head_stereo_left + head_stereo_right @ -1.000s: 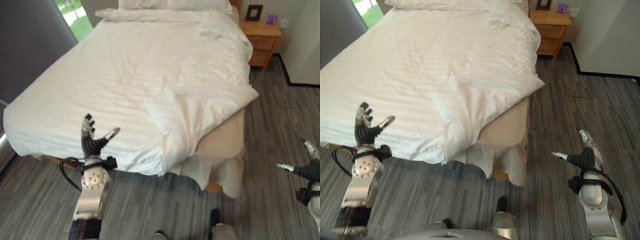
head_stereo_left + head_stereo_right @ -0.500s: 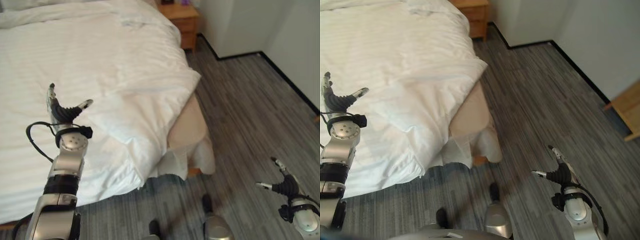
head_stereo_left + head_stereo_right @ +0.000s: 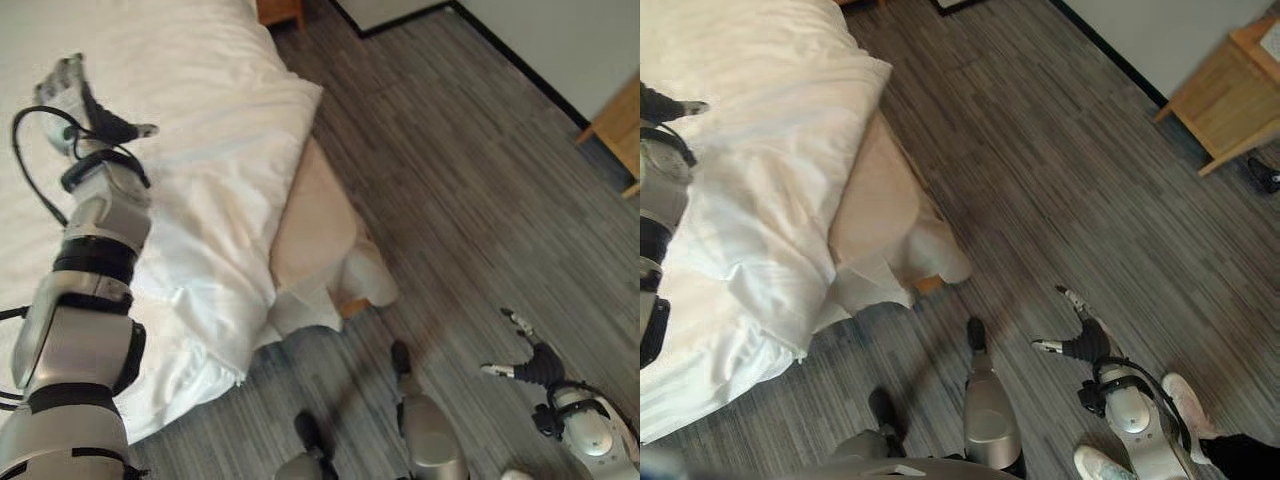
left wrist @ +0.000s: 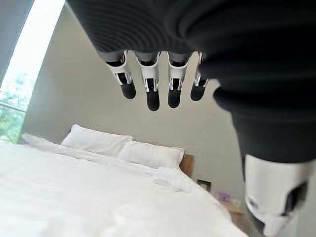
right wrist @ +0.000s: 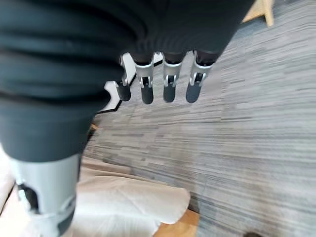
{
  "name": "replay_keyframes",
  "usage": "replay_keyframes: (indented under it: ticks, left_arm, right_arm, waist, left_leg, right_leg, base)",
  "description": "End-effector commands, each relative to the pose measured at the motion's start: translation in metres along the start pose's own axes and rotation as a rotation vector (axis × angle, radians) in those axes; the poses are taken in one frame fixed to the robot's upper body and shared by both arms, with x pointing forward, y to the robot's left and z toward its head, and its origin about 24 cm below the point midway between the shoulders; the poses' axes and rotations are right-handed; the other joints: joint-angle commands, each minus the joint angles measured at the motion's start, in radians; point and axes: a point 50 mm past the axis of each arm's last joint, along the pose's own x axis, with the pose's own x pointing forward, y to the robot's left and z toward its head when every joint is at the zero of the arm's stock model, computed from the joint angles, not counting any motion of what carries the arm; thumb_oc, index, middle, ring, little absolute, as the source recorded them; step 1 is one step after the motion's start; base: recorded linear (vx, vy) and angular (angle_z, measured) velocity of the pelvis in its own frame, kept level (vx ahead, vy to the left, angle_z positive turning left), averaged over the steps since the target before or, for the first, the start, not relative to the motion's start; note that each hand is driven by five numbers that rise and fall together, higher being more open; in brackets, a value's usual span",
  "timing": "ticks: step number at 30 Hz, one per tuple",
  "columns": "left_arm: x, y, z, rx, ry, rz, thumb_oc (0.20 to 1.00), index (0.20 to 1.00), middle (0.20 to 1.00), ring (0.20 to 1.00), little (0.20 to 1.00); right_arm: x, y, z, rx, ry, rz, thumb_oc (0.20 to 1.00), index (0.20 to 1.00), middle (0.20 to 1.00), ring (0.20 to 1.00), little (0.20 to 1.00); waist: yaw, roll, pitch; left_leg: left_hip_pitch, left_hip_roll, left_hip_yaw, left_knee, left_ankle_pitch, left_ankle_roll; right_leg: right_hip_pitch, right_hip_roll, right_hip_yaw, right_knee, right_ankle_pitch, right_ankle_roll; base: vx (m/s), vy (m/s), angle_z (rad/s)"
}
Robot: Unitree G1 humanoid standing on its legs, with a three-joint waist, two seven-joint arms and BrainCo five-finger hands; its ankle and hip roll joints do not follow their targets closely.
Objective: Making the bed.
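The bed's white duvet (image 3: 200, 130) lies rumpled on the left, its corner folded back and hanging over the side. Below that corner the beige mattress (image 3: 310, 225) shows bare, with white bed skirt cloth (image 3: 355, 290) bunched under it. My left hand (image 3: 88, 112) is raised over the duvet near the bed's edge, open, its fingers (image 4: 152, 91) straight and holding nothing. My right hand (image 3: 535, 362) hangs low over the floor, well away from the bed, open with fingers (image 5: 168, 84) straight. Two white pillows (image 4: 123, 148) lie at the head of the bed.
Grey striped flooring (image 3: 460, 200) stretches right of the bed. A wooden piece of furniture (image 3: 1230, 85) stands at the far right by the wall. A wooden nightstand (image 3: 280, 10) stands beside the bed's head. A person's light shoes (image 3: 1185, 395) stand close behind my right hand.
The camera has swung right and down, so the bed now sits further left. Both hands stay open; the left stays raised over the duvet, the right over the floor.
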Motion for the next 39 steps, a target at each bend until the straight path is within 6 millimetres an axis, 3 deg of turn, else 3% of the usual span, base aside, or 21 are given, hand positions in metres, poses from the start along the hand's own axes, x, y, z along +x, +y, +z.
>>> replay_keyframes:
  ticks: [1, 6, 12, 16, 21, 22, 23, 24, 25, 26, 27, 28, 29, 32, 33, 34, 35, 36, 37, 38, 39]
  left_arm:
    - [0.027, 0.051, -0.007, 0.082, 0.018, 0.144, 1.0, 1.0, 1.0, 1.0, 1.0]
    - [0.03, 0.055, -0.031, 0.182, 0.059, 0.124, 1.0, 1.0, 1.0, 1.0, 1.0]
    - [0.025, 0.058, -0.077, 0.314, 0.181, 0.061, 1.0, 1.0, 1.0, 1.0, 1.0]
    - [0.018, 0.049, -0.094, 0.297, 0.258, 0.01, 1.0, 1.0, 1.0, 1.0, 1.0]
    - [0.001, 0.023, -0.111, 0.235, 0.336, -0.089, 1.0, 1.0, 1.0, 1.0, 1.0]
    - [-0.002, 0.017, -0.111, 0.246, 0.332, -0.103, 0.564, 0.564, 0.564, 0.564, 0.564]
    - [-0.018, -0.014, -0.106, 0.238, 0.319, -0.196, 0.2, 0.2, 0.2, 0.2, 0.2]
    - [-0.018, -0.014, -0.106, 0.237, 0.319, -0.196, 0.2, 0.2, 0.2, 0.2, 0.2]
    - [-0.022, -0.028, -0.086, 0.094, 0.286, -0.183, 0.2, 0.2, 0.2, 0.2, 0.2]
    - [-0.018, -0.027, -0.065, -0.029, 0.236, -0.122, 0.2, 0.2, 0.2, 0.2, 0.2]
    - [-0.019, -0.027, -0.066, -0.029, 0.238, -0.121, 0.2, 0.2, 0.2, 0.2, 0.2]
    - [-0.017, -0.022, -0.04, -0.149, 0.147, -0.043, 0.2, 0.2, 0.2, 0.2, 0.2]
    - [-0.028, -0.001, 0.011, -0.326, -0.109, 0.123, 0.2, 0.2, 0.2, 0.2, 0.2]
    - [-0.085, 0.012, 0.076, -0.525, -0.478, 0.119, 0.2, 0.2, 0.2, 0.2, 0.2]
    - [-0.085, 0.012, 0.076, -0.525, -0.478, 0.12, 0.2, 0.2, 0.2, 0.2, 0.2]
    - [-0.097, 0.015, 0.096, -0.575, -0.568, 0.094, 0.2, 0.2, 0.2, 0.2, 0.2]
    - [-0.128, 0.004, 0.129, -0.727, -0.659, -0.04, 0.2, 0.2, 0.2, 0.2, 0.2]
    - [-0.148, 0.001, 0.147, -0.845, -0.697, -0.121, 0.2, 0.2, 0.2, 0.2, 0.2]
    - [-0.148, 0.001, 0.148, -0.846, -0.697, -0.121, 0.2, 0.2, 0.2, 0.2, 0.2]
    - [-0.18, 0.002, 0.178, -0.96, -0.799, -0.235, 0.2, 0.2, 0.2, 0.2, 0.2]
    - [-0.199, 0.001, 0.191, -1.045, -0.829, -0.323, 0.2, 0.2, 0.2, 0.2, 0.2]
  right_arm:
    - [0.004, -0.02, 0.023, -0.003, -0.148, -0.06, 1.0, 1.0, 1.0, 1.0, 1.0]
    - [0.004, -0.03, 0.029, -0.042, -0.196, -0.06, 1.0, 1.0, 1.0, 1.0, 1.0]
    - [0.0, -0.039, 0.033, -0.069, -0.221, -0.074, 1.0, 1.0, 1.0, 1.0, 1.0]
    - [0.0, -0.033, 0.032, -0.062, -0.215, -0.058, 1.0, 1.0, 1.0, 1.0, 1.0]
    - [0.0, -0.022, 0.034, -0.044, -0.214, -0.03, 1.0, 1.0, 1.0, 1.0, 1.0]
    - [0.001, -0.02, 0.035, -0.044, -0.22, -0.023, 1.0, 1.0, 1.0, 1.0, 1.0]
    - [0.002, -0.016, 0.039, -0.043, -0.235, -0.007, 1.0, 1.0, 1.0, 1.0, 1.0]
    - [0.002, -0.016, 0.039, -0.044, -0.235, -0.008, 1.0, 1.0, 1.0, 1.0, 1.0]
    - [0.003, -0.013, 0.039, -0.039, -0.238, -0.007, 1.0, 1.0, 1.0, 1.0, 1.0]
    - [0.003, -0.011, 0.039, -0.036, -0.237, -0.008, 1.0, 1.0, 1.0, 1.0, 1.0]
    - [0.003, -0.011, 0.039, -0.038, -0.237, -0.008, 1.0, 1.0, 1.0, 1.0, 1.0]
    - [0.002, -0.008, 0.038, -0.032, -0.232, -0.008, 1.0, 1.0, 1.0, 1.0, 1.0]
    - [0.001, -0.005, 0.038, -0.023, -0.229, -0.024, 1.0, 1.0, 1.0, 1.0, 1.0]
    - [0.002, -0.001, 0.015, 0.014, -0.109, -0.035, 1.0, 1.0, 1.0, 1.0, 1.0]
    - [0.002, -0.001, 0.015, 0.014, -0.11, -0.036, 1.0, 1.0, 1.0, 1.0, 1.0]
    - [0.004, -0.001, 0.01, 0.023, -0.086, -0.038, 1.0, 1.0, 1.0, 1.0, 1.0]
    - [0.007, 0.006, 0.003, 0.052, -0.045, -0.022, 1.0, 1.0, 1.0, 1.0, 1.0]
    - [0.007, 0.008, -0.001, 0.056, -0.024, -0.018, 1.0, 1.0, 1.0, 1.0, 1.0]
    - [0.007, 0.008, -0.001, 0.055, -0.024, -0.019, 1.0, 1.0, 1.0, 1.0, 1.0]
    - [0.008, 0.016, -0.013, 0.067, 0.039, 0.003, 1.0, 1.0, 1.0, 1.0, 1.0]
    - [0.009, 0.021, -0.022, 0.087, 0.083, 0.0, 1.0, 1.0, 1.0, 1.0, 1.0]
  waist:
    - [0.024, -0.015, -0.015]
    - [0.02, -0.017, -0.002]
    - [0.022, -0.039, 0.022]
    - [0.029, -0.054, 0.034]
    - [0.049, -0.068, 0.052]
    - [0.048, -0.07, 0.052]
    - [0.052, -0.074, 0.055]
    - [0.052, -0.074, 0.054]
    - [0.061, -0.074, 0.06]
    - [0.067, -0.073, 0.063]
    - [0.066, -0.073, 0.063]
    - [0.071, -0.07, 0.068]
    - [0.087, -0.064, 0.079]
    - [0.085, -0.048, 0.055]
    - [0.086, -0.049, 0.056]
    - [0.088, -0.042, 0.05]
    - [0.087, -0.032, 0.045]
    - [0.085, -0.028, 0.044]
    - [0.087, -0.026, 0.045]
    - [0.084, -0.016, 0.035]
    - [0.088, -0.011, 0.025]
  left_leg:
    - [-0.052, 0.018, -0.031, 0.007, 0.042, -0.026]
    - [-0.087, 0.02, -0.038, 0.007, 0.055, -0.028]
    - [-0.148, 0.026, -0.053, 0.007, 0.064, -0.031]
    - [-0.173, 0.028, -0.066, 0.007, 0.076, -0.031]
    - [-0.182, 0.023, -0.082, 0.007, 0.077, -0.029]
    - [-0.182, 0.021, -0.084, 0.007, 0.076, -0.028]
    - [-0.175, 0.017, -0.084, 0.007, 0.071, -0.027]
    - [-0.175, 0.017, -0.084, 0.007, 0.072, -0.027]
    - [-0.163, 0.011, -0.084, 0.007, 0.06, -0.025]
    - [-0.157, 0.006, -0.086, 0.007, 0.055, -0.022]
    - [-0.159, 0.005, -0.086, 0.007, 0.06, -0.021]
    - [-0.153, 0.0, -0.089, 0.007, 0.059, -0.019]
    - [-0.142, -0.008, -0.096, 0.007, 0.049, -0.015]
    - [-0.115, -0.022, -0.11, 0.007, 0.038, -0.001]
    - [-0.118, -0.023, -0.11, 0.007, 0.043, 0.0]
    - [-0.105, -0.021, -0.109, 0.007, 0.044, 0.008]
    - [-0.072, -0.019, -0.11, 0.007, 0.041, 0.022]
    - [-0.059, -0.017, -0.112, 0.007, 0.046, 0.032]
    - [-0.061, -0.016, -0.111, 0.007, 0.05, 0.032]
    - [-0.047, -0.01, -0.116, 0.007, 0.055, 0.04]
    - [-0.048, -0.006, -0.115, 0.007, 0.061, 0.044]
  right_leg:
    - [0.052, -0.108, -0.031, 0.02, -0.079, 0.113]
    - [0.026, -0.107, -0.03, 0.018, -0.07, 0.113]
    - [-0.021, -0.102, -0.044, 0.014, -0.051, 0.113]
    - [-0.031, -0.108, -0.053, 0.012, -0.043, 0.113]
    - [-0.017, -0.116, -0.062, 0.014, -0.053, 0.113]
    - [-0.016, -0.118, -0.061, 0.013, -0.053, 0.113]
    - [-0.008, -0.122, -0.06, 0.014, -0.056, 0.113]
    - [-0.009, -0.122, -0.06, 0.014, -0.056, 0.113]
    - [0.002, -0.126, -0.06, 0.017, -0.063, 0.113]
    - [0.008, -0.13, -0.06, 0.018, -0.063, 0.113]
    - [0.006, -0.131, -0.059, 0.016, -0.058, 0.113]
    - [0.012, -0.137, -0.064, 0.018, -0.057, 0.113]
    - [0.024, -0.145, -0.07, 0.023, -0.059, 0.113]
    - [0.053, -0.15, -0.061, 0.058, -0.091, 0.113]
    - [0.048, -0.151, -0.06, 0.06, -0.087, 0.113]
    - [0.049, -0.144, -0.053, 0.118, -0.132, 0.113]
    - [0.062, -0.124, -0.034, 0.22, -0.216, 0.112]
    - [0.072, -0.103, -0.019, 0.274, -0.257, 0.102]
    - [0.069, -0.102, -0.018, 0.275, -0.254, 0.101]
    - [0.094, -0.059, 0.007, 0.353, -0.33, 0.075]
    - [0.106, -0.038, 0.016, 0.38, -0.353, 0.064]
  base:
    - [0.0, 0.0, 0.0]
    - [-0.02, 0.004, 0.02]
    - [-0.02, 0.01, 0.03]
    - [-0.01, 0.008, 0.18]
    - [-0.02, 0.009, 0.08]
    - [-0.04, 0.043, 0.09]
    - [-0.02, 0.039, 0.08]
    - [-0.01, 0.06, 0.09]
    - [0.0, 0.045, 0.11]
    - [-0.02, 0.044, 0.13]
    - [-0.03, 0.022, 0.12]
    - [-0.04, 0.029, 0.13]
    - [-0.03, 0.044, 0.14]
    - [-0.02, 0.084, 0.14]
    - [-0.02, 0.056, 0.15]
    - [-0.02, 0.098, 0.13]
    - [0.0, 0.125, 0.09]
    - [-0.03, 0.084, 0.08]
    - [-0.08, 0.037, -0.01]
    - [-0.12, -0.007, -0.01]
    - [-0.12, -0.007, -0.05]
